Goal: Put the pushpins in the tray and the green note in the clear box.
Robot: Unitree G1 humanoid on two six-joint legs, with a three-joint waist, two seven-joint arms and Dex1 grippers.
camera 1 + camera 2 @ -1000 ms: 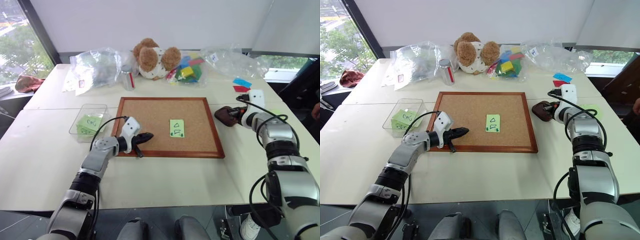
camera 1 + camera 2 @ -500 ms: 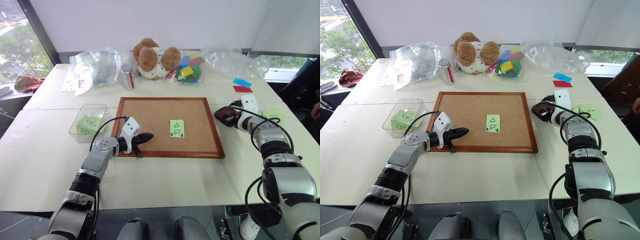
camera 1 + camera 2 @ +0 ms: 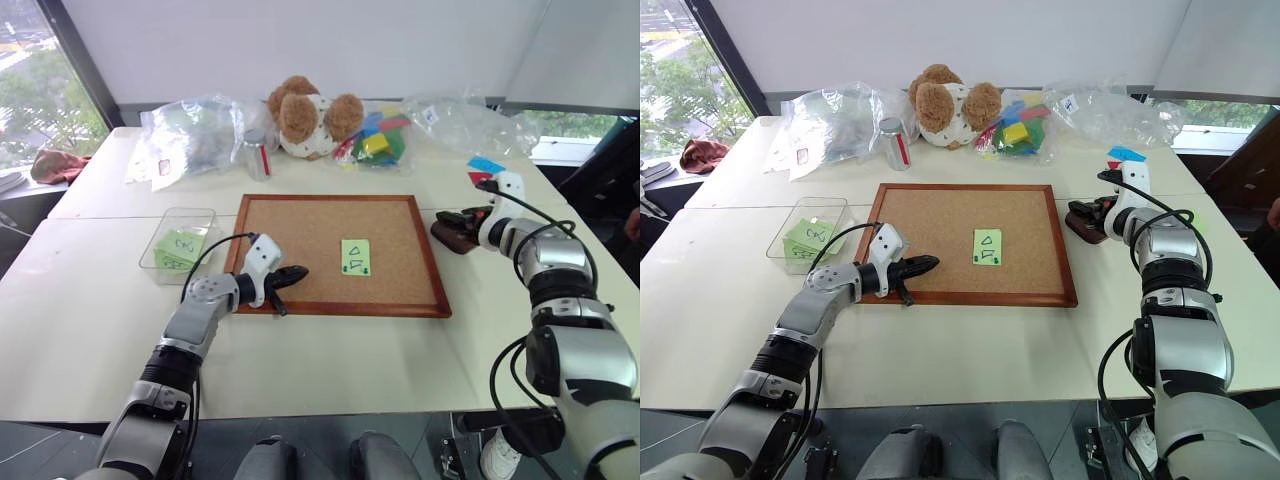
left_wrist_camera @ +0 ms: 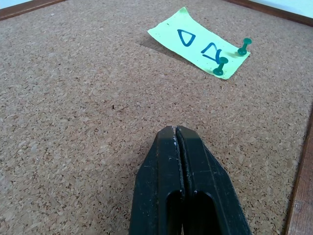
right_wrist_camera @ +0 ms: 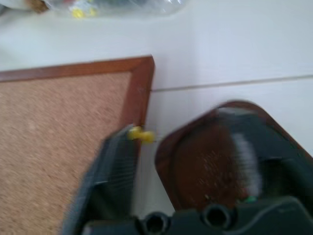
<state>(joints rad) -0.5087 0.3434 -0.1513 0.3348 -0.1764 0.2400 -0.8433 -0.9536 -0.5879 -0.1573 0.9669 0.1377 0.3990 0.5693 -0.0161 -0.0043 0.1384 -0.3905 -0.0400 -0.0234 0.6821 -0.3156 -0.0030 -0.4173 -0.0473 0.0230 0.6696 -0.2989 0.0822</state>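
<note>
The right gripper (image 5: 183, 166) is hovering with fingers released over the small reddish-brown tray (image 3: 455, 234) near the counter's right edge; the left gripper (image 4: 177, 134), fingers clenched empty, is hovering over the wood-framed cork board (image 3: 300, 240).

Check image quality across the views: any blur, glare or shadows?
Right wrist view: smeared, tray and yellow pushpin soft. Left wrist view: sharp on the cork board; green note and its two green pins crisp, casting short shadows. Eye views: even daylight, glare on the clear bags, soft shadow under the left gripper.
</note>
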